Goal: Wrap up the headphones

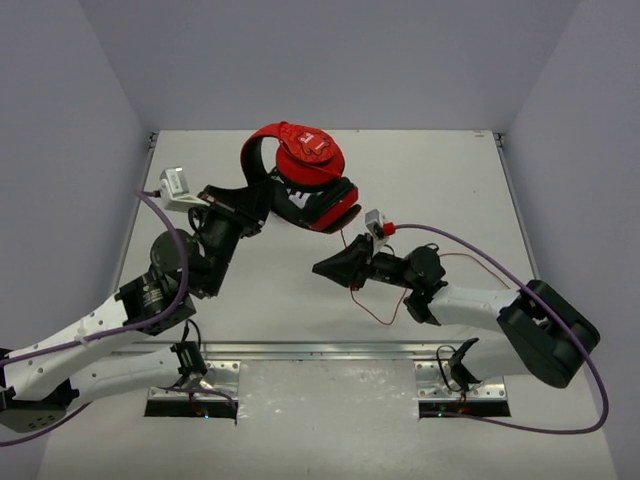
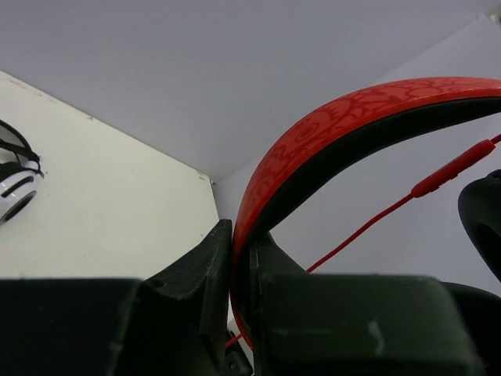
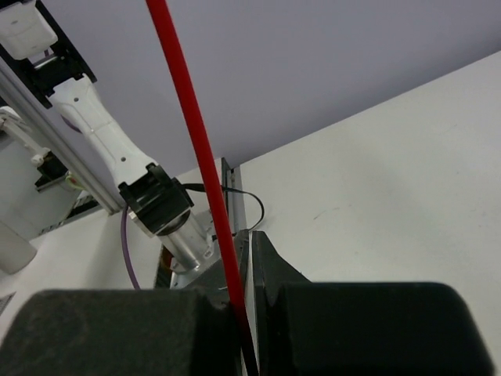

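The red headphones [image 1: 303, 173] are held up above the back middle of the table [image 1: 450, 190], ear cups folded together. My left gripper [image 1: 272, 196] is shut on their headband; in the left wrist view the red-and-black headband [image 2: 329, 125] runs down between my fingers [image 2: 241, 262]. The thin red cable [image 1: 345, 245] hangs from the headphones into my right gripper [image 1: 322, 268], which is shut on it. The cable then loops on the table [image 1: 375, 312] and trails right. In the right wrist view the cable [image 3: 192, 133] rises from my closed gripper [image 3: 246, 270]. An inline remote [image 2: 455, 167] shows on the cable.
White-and-black robot parts show at the left edge of the left wrist view. Grey walls enclose the table on three sides. A metal rail [image 1: 320, 350] runs along the near edge between the arm bases.
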